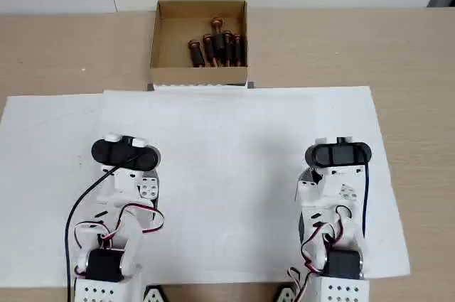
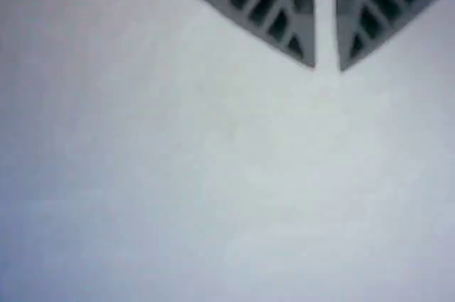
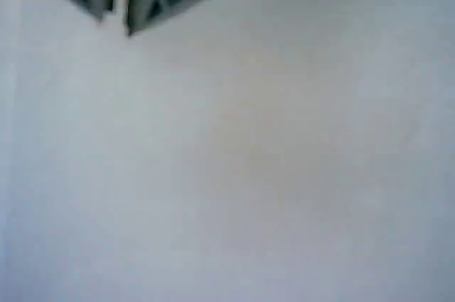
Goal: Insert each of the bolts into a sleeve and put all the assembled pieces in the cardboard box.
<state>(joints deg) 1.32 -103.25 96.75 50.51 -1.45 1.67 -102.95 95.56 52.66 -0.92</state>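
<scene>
White paper [image 1: 234, 138] covers my desk [image 1: 57, 46]; at twelve o'clock one cardboard box [image 1: 199, 75] holds five assembled pieces [image 1: 217, 47]; left claw [image 2: 327, 67], right claw [image 3: 114, 26] both narrow

2 arms sit folded back over their bases in the high view; the arm at 7 o'clock [image 1: 122, 174] and the arm at 5 o'clock [image 1: 334, 181] each carry a black wrist motor foremost, toward 12 o'clock, gripper pointed down; the left gripper [image 2: 327, 67] has its ribbed fingers [image 2: 281, 11] drawn together to a thin slit; the right gripper [image 3: 115, 23] is closed likewise, tips almost touching.
</scene>
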